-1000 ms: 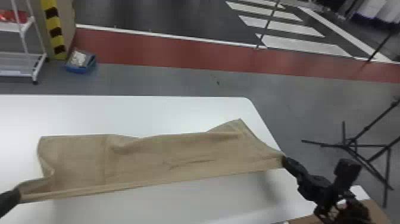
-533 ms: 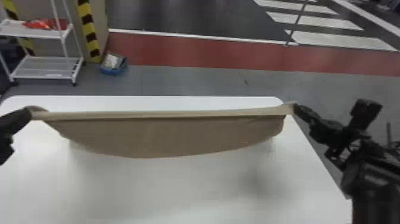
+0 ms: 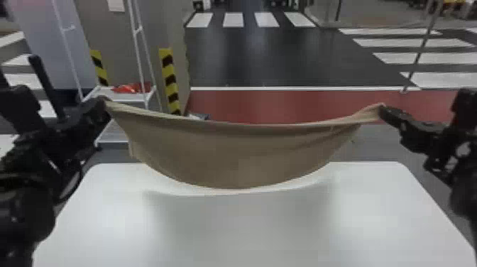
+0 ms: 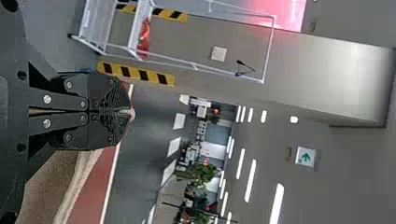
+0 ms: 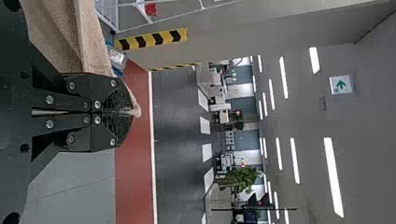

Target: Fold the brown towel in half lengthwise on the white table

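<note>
The brown towel hangs in the air above the white table, stretched between both grippers, its upper edge sagging and its lower edge curved. At its left upper corner is my left gripper; my right gripper is at the right upper corner. In the left wrist view, the left gripper is shut on the towel, with a bit of cloth poking past the tips. The right gripper likewise pinches the towel in the right wrist view.
Beyond the table's far left stands a white wire shelf with a red item on it, beside a pillar with yellow and black stripes. A thin pole rises at the back right.
Both grippers have risen with the towel, lifting it off the table and away toward the far side. The head view has tilted up and turned left, showing more of the room.
</note>
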Controlling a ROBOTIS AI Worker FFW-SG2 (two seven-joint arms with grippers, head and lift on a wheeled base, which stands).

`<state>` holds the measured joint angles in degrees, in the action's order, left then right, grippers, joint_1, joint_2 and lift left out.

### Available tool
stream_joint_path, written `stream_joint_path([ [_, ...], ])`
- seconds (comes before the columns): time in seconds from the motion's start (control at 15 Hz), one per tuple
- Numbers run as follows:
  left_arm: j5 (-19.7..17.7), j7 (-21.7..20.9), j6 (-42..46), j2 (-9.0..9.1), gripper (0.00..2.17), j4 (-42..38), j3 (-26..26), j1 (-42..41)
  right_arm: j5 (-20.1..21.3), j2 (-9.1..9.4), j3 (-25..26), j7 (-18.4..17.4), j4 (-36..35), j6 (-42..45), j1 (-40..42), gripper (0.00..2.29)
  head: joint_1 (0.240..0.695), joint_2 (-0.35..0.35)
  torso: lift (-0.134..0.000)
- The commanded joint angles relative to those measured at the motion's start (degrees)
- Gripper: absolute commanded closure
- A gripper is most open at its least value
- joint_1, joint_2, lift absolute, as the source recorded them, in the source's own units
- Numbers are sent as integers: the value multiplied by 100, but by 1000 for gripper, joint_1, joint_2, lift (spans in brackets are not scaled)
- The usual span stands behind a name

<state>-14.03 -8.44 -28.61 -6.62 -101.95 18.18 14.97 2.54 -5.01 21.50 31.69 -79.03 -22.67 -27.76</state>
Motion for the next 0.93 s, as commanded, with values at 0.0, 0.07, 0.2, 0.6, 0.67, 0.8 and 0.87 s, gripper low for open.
stream_joint_path([
  [0.0, -126, -96, 17, -6, 1892, -282, 55, -179, 10, -150, -14, 65, -157, -50, 183, 1325, 466, 23, -57],
  [0.07, -162, -105, -36, -6, 1892, -633, 125, -486, -43, -229, 91, 118, -271, -67, 490, 1325, 462, 21, -57],
  [0.2, -302, -237, -440, 29, 1892, -1468, 248, -1383, -201, -308, 496, 496, -658, -190, 1290, 1325, 476, 11, -57],
  [0.6, -425, -386, -1741, 677, 1892, -2215, 178, -3211, -298, -343, 1278, 1471, -807, -243, 2697, 1325, 695, -93, -57],
  [0.67, -496, -307, -2216, 677, 1889, -2479, 213, -3448, -342, -290, 1436, 1559, -1010, -419, 2907, 1325, 695, -128, -57],
  [0.8, -575, -149, -3218, 677, 1892, -2997, 265, -3756, -526, -150, 1823, 1876, -1370, -999, 3118, 1325, 695, -151, -57],
  [0.87, -706, -131, -3692, 677, 1892, -3235, 362, -3861, -544, -141, 1902, 2007, -1546, -1350, 3241, 1325, 695, -174, -57],
])
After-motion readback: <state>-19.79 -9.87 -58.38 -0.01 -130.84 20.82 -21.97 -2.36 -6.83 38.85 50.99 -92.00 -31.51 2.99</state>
